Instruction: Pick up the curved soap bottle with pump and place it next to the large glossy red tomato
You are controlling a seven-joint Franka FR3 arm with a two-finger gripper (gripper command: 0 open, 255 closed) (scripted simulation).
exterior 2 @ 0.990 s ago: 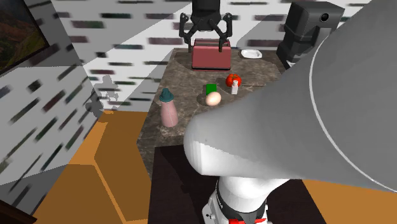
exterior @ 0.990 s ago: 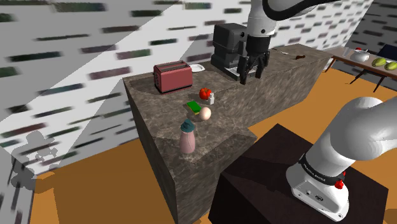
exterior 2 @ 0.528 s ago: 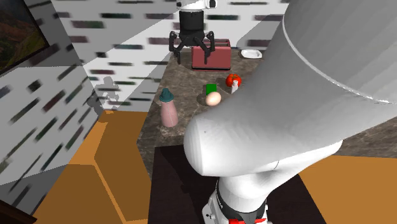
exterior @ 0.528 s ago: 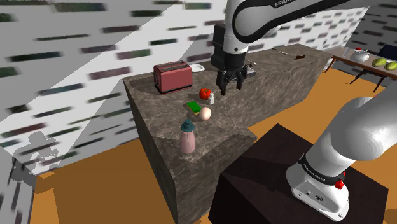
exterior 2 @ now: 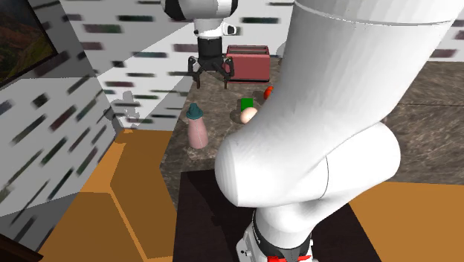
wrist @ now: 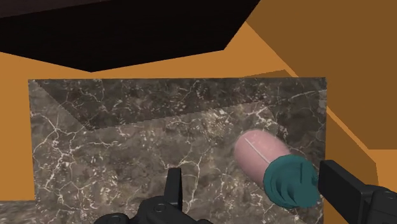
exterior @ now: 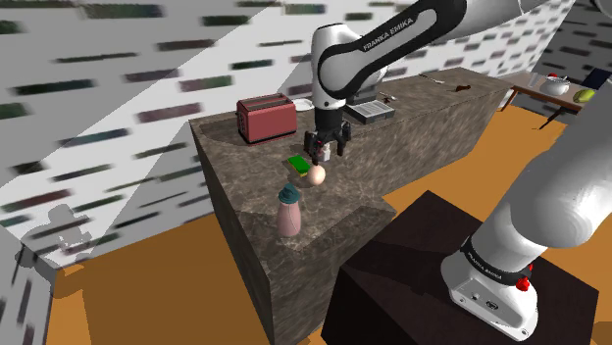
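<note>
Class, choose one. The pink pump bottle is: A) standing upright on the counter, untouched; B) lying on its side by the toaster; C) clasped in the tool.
A: the pink pump bottle stands upright on the counter, while the open tool hangs above, apart from it.

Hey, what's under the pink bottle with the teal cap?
The bottle stands on the dark marbled counter. The patch beneath its base is covered.
</note>
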